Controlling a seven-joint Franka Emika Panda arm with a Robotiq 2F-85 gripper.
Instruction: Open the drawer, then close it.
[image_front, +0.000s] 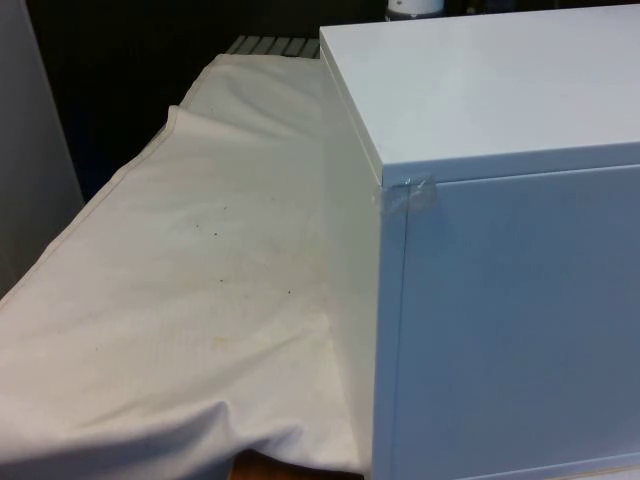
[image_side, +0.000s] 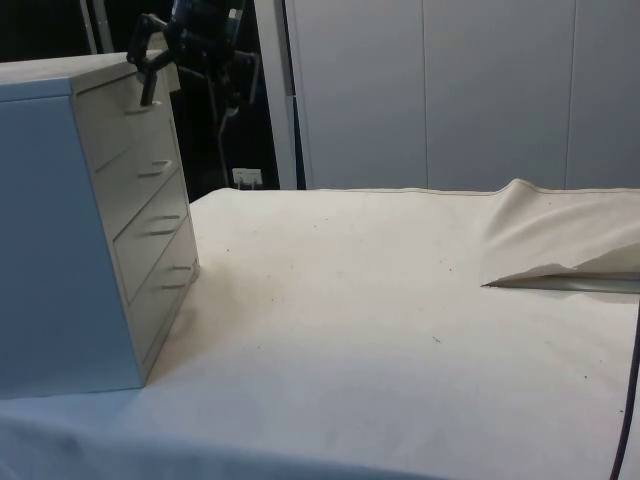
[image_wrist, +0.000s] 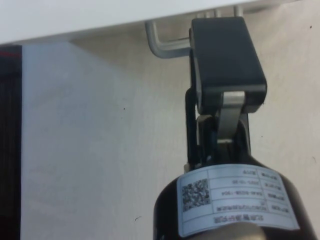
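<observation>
A white chest of drawers (image_front: 500, 100) stands on the cloth and turns its plain back and side to the front view. In the side view the chest (image_side: 60, 230) shows several stacked drawers with metal bar handles, all looking flush. My black gripper (image_side: 150, 88) hangs at the top drawer's handle (image_side: 141, 107), close to the chest's upper edge. In the wrist view the gripper (image_wrist: 227, 60) lies across the bent metal handle (image_wrist: 162, 45), just below the white drawer front (image_wrist: 100, 15). The handle's bar runs behind the gripper and is hidden there.
The white cloth (image_side: 350, 300) spreads wide in front of the drawers. It is lifted into a fold (image_side: 560, 245) at the side view's right. In the front view the cloth (image_front: 200, 280) sags over the table's edge on the left.
</observation>
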